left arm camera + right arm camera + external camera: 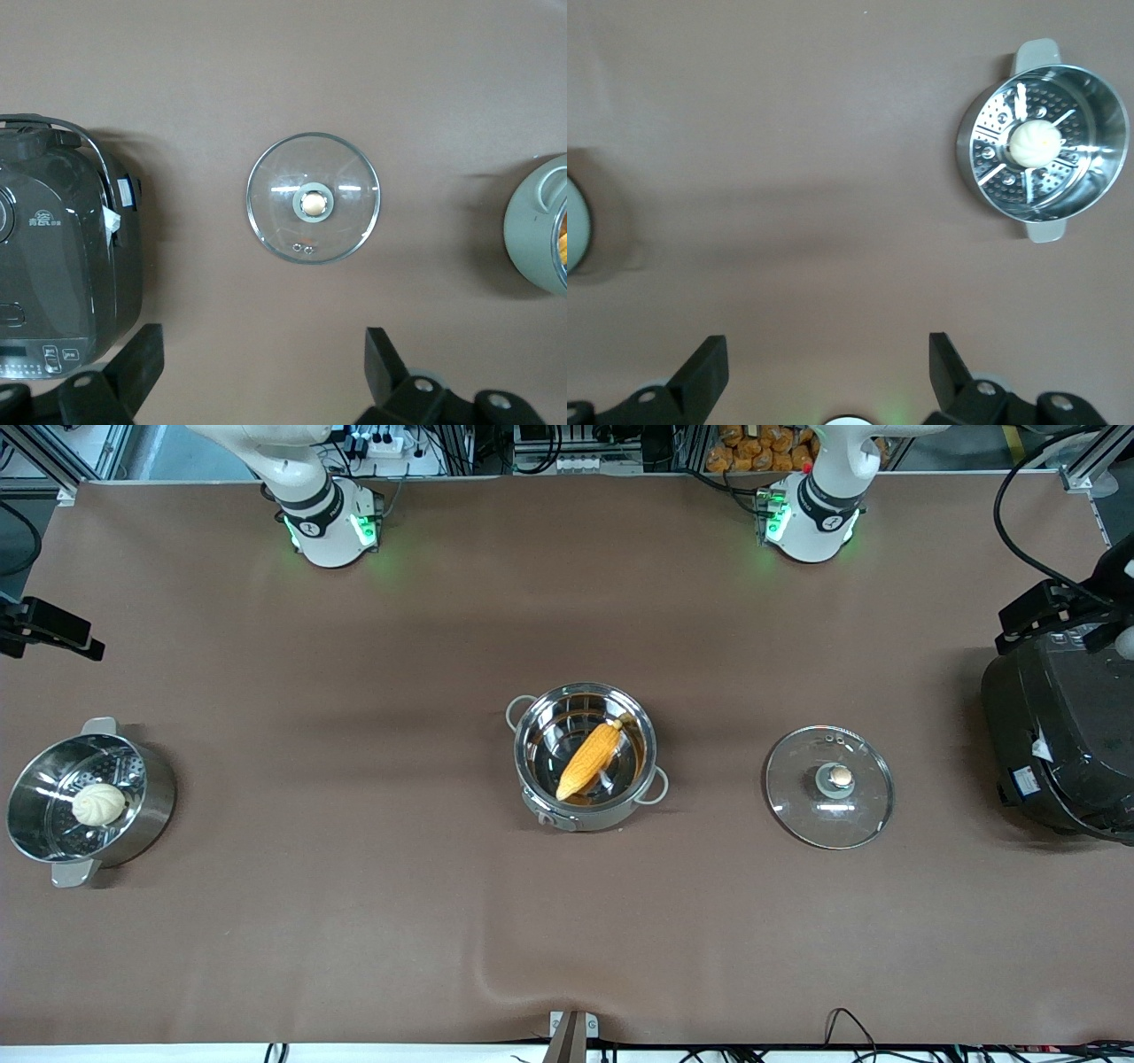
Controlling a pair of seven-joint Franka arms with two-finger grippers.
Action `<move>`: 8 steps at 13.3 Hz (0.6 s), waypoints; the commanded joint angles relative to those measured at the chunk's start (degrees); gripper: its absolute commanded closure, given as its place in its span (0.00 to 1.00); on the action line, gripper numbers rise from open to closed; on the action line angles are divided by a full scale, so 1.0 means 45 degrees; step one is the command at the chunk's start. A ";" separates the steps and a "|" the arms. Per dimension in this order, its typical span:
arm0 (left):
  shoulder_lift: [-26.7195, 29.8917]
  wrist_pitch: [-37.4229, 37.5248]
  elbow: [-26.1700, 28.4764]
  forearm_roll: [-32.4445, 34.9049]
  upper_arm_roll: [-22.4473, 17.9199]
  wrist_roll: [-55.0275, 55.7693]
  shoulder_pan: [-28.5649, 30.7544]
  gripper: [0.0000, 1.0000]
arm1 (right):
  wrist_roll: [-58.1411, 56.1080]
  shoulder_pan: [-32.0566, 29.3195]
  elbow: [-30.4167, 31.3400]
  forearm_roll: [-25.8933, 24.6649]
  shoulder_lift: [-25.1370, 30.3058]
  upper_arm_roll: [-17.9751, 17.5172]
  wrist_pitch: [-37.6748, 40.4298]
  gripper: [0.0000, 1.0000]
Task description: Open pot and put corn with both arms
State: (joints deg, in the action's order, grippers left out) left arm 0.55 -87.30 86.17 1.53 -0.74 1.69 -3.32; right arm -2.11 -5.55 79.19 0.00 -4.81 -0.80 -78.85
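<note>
The shallow steel pot (580, 815) stands open at the middle of the table. The yellow-orange corn (589, 760) lies slanted inside it. The glass lid (797, 797) with its cream-coloured knob lies flat on the table beside the pot, toward the left arm's end. It also shows in the left wrist view (275, 199), with the pot's wall at that view's edge (536, 226). My left gripper (263, 354) is open and empty, high over the table near the lid. My right gripper (828, 354) is open and empty, high over bare table near its base.
A steamer pot (151, 797) with a white bun (98, 804) stands at the right arm's end, also in the right wrist view (970, 159). A black rice cooker (1063, 744) stands at the left arm's end, also in the left wrist view (53, 266).
</note>
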 commanded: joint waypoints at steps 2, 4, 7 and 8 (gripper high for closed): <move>0.0210 0.0161 0.0128 -0.0262 0.0008 -0.0356 -0.0064 0.00 | -0.0681 -0.0231 -0.0155 -0.0294 -0.0006 -0.0155 -0.0037 0.00; 0.0152 0.0180 0.0069 -0.0203 0.0008 -0.0338 -0.0064 0.00 | -0.1091 -0.0192 -0.0097 -0.0255 -0.0006 0.0001 -0.0231 0.00; 0.0152 0.0180 0.0010 -0.0242 0.0008 -0.0220 -0.0064 0.00 | -0.1579 -0.0231 -0.0097 -0.0235 0.0052 0.0002 -0.0135 0.00; 0.0152 0.0180 -0.0009 -0.0242 -0.0012 -0.0201 -0.0064 0.00 | -0.1774 -0.0250 -0.0097 -0.0235 0.0091 0.0021 -0.0077 0.00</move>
State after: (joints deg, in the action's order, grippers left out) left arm 0.55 -87.29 86.20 1.52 -0.50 1.49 -3.61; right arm -7.77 -5.57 79.14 -0.36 -4.80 -0.12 -79.75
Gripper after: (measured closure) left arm 0.000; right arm 0.000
